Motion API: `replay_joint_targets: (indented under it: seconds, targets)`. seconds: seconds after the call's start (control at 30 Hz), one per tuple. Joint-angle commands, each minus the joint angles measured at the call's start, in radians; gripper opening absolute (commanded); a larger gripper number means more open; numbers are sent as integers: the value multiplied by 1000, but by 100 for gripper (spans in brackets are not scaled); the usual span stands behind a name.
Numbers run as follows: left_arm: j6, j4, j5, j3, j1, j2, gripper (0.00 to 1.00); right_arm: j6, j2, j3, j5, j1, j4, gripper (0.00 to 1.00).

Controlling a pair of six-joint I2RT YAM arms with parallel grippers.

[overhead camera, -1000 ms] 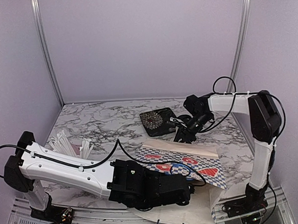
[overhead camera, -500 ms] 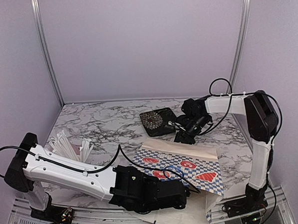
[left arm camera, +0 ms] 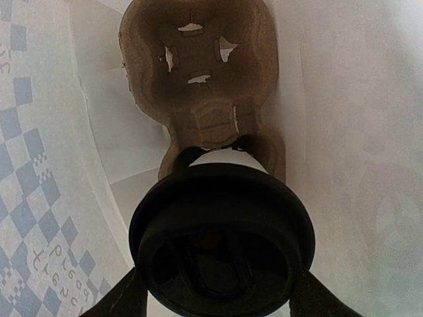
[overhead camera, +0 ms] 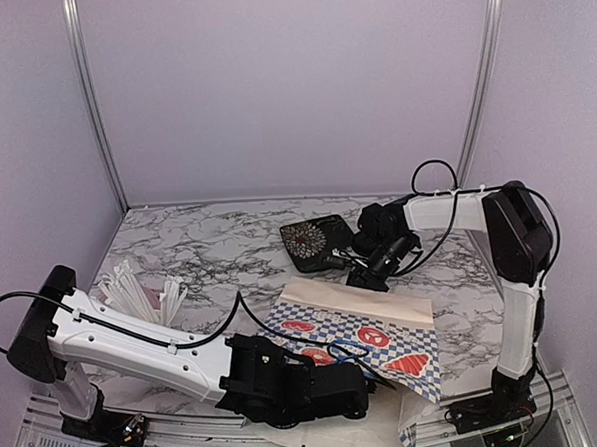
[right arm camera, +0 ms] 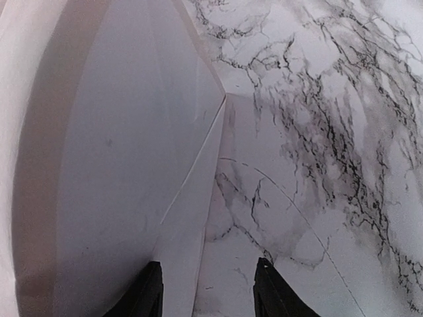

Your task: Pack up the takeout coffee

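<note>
Black glossy-lidded cup [left arm camera: 221, 244] clamped in my left gripper [left arm camera: 215, 294] inside the paper bag [left arm camera: 46, 165], moulded pulp tray [left arm camera: 244, 39] beyond; right gripper [right arm camera: 206, 287] fingers apart.

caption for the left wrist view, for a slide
Left claw holds a black-lidded cup inside the paper bag, brown cardboard tray just beyond it.

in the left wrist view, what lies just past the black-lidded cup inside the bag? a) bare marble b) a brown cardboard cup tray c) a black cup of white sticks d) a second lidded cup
b: beyond the coffee cup, the brown cardboard cup tray lies inside the white bag, its far slot empty.
</note>
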Motion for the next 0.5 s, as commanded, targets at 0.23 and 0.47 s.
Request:
replay_joint_targets:
  seconds: [0.23, 0.47]
  targets:
    - [-198, -296, 179, 70, 3, -79, 50, -66, 58, 67, -59, 136, -137, 46]
    - [-228, -345, 298, 95, 4, -92, 50, -17, -6, 207, 78, 68, -146, 57]
